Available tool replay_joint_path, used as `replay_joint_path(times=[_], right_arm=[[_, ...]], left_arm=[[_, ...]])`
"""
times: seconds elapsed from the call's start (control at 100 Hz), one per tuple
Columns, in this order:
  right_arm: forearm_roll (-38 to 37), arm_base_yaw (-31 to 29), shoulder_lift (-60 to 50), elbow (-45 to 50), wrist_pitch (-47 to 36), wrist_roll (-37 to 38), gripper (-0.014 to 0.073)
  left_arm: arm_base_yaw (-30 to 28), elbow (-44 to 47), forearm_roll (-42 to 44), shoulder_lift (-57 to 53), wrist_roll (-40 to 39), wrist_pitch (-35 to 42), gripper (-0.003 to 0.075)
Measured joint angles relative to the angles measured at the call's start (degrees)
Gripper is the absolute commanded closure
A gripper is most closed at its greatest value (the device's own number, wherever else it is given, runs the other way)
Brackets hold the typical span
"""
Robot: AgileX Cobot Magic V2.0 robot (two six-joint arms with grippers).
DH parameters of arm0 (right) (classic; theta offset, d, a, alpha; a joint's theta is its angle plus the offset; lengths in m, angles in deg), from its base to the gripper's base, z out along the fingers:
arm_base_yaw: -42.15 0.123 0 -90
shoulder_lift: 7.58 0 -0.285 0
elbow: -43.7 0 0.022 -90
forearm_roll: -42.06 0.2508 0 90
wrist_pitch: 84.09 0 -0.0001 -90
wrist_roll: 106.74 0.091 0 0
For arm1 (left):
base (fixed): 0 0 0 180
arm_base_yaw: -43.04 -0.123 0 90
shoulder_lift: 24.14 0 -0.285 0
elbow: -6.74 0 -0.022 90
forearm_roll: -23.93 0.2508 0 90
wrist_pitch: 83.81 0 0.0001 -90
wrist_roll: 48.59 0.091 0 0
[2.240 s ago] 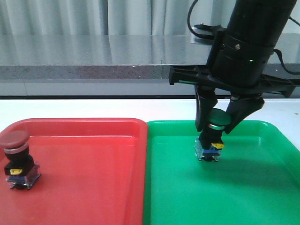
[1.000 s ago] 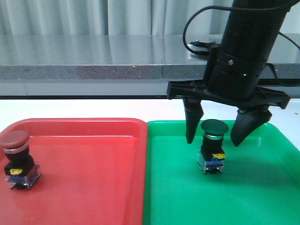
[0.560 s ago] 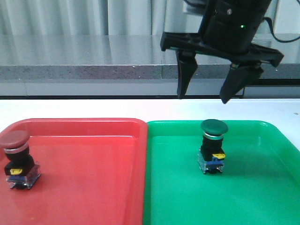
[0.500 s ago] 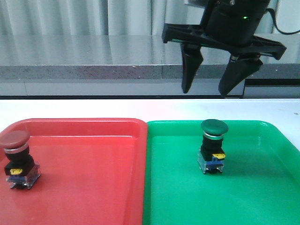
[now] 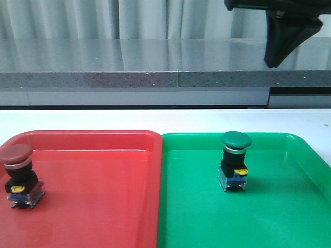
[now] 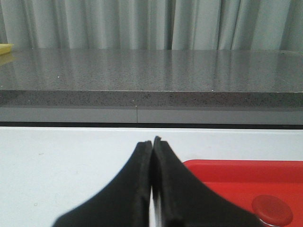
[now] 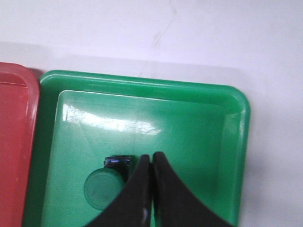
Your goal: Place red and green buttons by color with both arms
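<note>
1. Green button (image 5: 236, 160) stands upright in green tray (image 5: 289, 217); red button (image 5: 18, 175) in red tray (image 5: 98, 196). White table (image 5: 103, 119), grey ledge, curtains behind.
2. Right hand (image 7: 151, 163) has risen clear since release, now clenched, empty.
3. Left hand (image 6: 152, 149) clenched, empty.
4. Buttons: mushroom cap, black body, yellow tag.

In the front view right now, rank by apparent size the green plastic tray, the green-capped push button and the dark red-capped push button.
1. Green plastic tray, by far largest.
2. and 3. Green-capped push button and dark red-capped push button look alike; not ranked.
</note>
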Motion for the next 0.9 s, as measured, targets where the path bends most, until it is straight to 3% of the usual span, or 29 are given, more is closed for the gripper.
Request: replay_joint_path(times=[0.32, 0.65, 0.9], right_arm=[[-1.53, -1.03, -10.17, 12.33, -5.44, 1.85, 0.0652], [-2.98, -12.32, -20.31, 23.02, -8.32, 2.05, 0.0652], [-6.06, -15.15, -31.81, 31.25, -14.36, 2.05, 0.0652]], left_arm=[[0.00, 0.00, 0.00, 0.00, 0.00, 0.00, 0.0741], [0.00, 0.00, 0.00, 0.00, 0.00, 0.00, 0.0741], [0.00, 0.00, 0.00, 0.00, 0.00, 0.00, 0.0741]])
